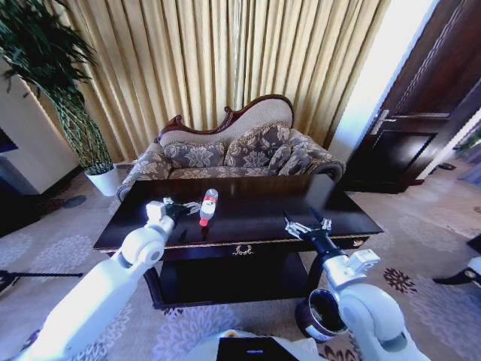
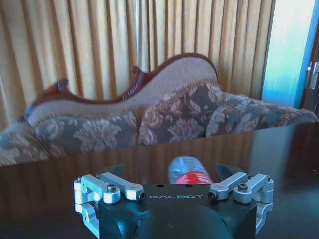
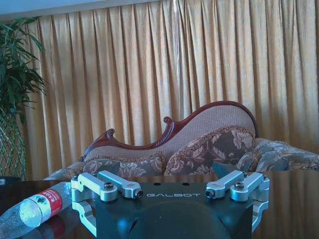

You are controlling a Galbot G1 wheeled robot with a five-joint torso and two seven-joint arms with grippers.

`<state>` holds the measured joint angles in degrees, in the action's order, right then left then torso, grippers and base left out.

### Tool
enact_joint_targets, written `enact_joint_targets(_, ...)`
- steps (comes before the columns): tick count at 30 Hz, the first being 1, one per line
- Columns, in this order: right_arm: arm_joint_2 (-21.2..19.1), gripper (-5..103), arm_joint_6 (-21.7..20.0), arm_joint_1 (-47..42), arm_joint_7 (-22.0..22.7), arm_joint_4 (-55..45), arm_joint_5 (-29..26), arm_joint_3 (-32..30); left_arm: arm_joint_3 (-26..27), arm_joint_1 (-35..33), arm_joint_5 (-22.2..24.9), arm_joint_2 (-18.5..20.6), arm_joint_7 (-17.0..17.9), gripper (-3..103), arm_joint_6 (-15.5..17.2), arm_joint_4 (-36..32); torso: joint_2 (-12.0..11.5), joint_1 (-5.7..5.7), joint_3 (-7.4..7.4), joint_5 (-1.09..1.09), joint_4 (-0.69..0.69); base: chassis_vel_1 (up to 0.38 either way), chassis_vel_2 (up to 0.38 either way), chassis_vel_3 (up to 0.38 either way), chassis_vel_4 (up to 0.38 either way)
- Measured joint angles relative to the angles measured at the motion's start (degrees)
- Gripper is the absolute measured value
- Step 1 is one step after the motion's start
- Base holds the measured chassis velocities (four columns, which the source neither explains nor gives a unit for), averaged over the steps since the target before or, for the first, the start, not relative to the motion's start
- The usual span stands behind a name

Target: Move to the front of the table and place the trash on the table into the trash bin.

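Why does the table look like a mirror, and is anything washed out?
Head view: the glossy table reflects the bottle, and daylight blows out the upper right. Left wrist view: the tabletop mirrors the sofa; the bottle beyond the left tool looks soft.

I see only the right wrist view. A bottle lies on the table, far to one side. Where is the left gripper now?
Observer: The left gripper is open over the table, with the bottle just ahead of its fingers.
Operator: I do not see the bin. Where is it?
Observer: The bin stands on the floor, in front of the table toward its right end.
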<state>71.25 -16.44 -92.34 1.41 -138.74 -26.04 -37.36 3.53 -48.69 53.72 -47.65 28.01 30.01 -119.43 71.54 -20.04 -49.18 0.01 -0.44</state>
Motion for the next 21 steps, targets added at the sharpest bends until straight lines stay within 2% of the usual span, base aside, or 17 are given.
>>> enact_joint_targets(1, 0.0, 100, 0.0, 0.0, 0.0, 0.0, 0.0, 0.0, 0.0, 0.0, 0.0, 0.0, 0.0, 100, 0.0, 0.0, 0.0, 0.00, 0.00, 0.00, 0.00, 0.000, 0.000, 0.000, 0.000)
enact_joint_targets(3, 0.1, 100, 0.0, 0.0, 0.0, 0.0, 0.0, -0.1, -1.9, 1.9, 2.7, -0.6, 3.0, 100, 2.5, 0.5, 0.0, 0.00, 0.00, 0.00, 0.00, 0.000, 0.000, 0.000, 0.000)
enact_joint_targets(6, 0.3, 100, 0.0, -0.2, 0.1, -0.2, 0.0, -0.4, -3.5, 2.8, 4.3, -1.3, 6.8, 100, 4.8, 1.7, 0.0, 0.00, 0.00, 0.00, 0.01, 0.000, 0.000, 0.000, 0.000)
enact_joint_targets(9, 0.3, 100, 0.0, -0.3, 0.1, -0.4, 0.0, -0.5, -4.0, 3.1, 5.4, -1.8, 8.3, 100, 5.8, 2.4, 0.0, 0.00, 0.00, 0.00, 0.02, 0.000, 0.000, 0.000, 0.000)
enact_joint_targets(17, 0.3, 100, 0.0, -0.5, 0.2, -0.8, 0.0, -0.6, -5.7, 4.8, 5.1, -3.7, 8.4, 100, 6.3, 4.6, 0.0, 0.01, 0.00, -0.01, 0.01, 0.000, 0.000, 0.000, 0.000)
enact_joint_targets(19, 0.3, 100, 0.0, -0.5, 0.2, -0.8, 0.0, -0.6, -5.8, 4.9, 4.7, -3.8, 8.1, 100, 6.3, 4.6, 0.0, 0.01, 0.00, -0.01, 0.01, 0.000, 0.000, 0.000, 0.000)
enact_joint_targets(20, 0.3, 100, -0.1, -0.6, 0.2, -0.8, 0.0, -0.6, -5.8, 4.6, 3.3, -3.8, 6.3, 100, 6.0, 4.2, 0.0, 0.01, 0.00, -0.01, 0.01, 0.000, 0.000, 0.000, 0.000)
enact_joint_targets(21, 0.3, 100, -0.1, -0.6, 0.2, -0.8, 0.0, -0.6, -5.8, 4.6, 3.3, -3.8, 6.3, 100, 6.0, 4.2, 0.0, 0.01, 0.00, -0.01, 0.01, 0.000, 0.000, 0.000, 0.000)
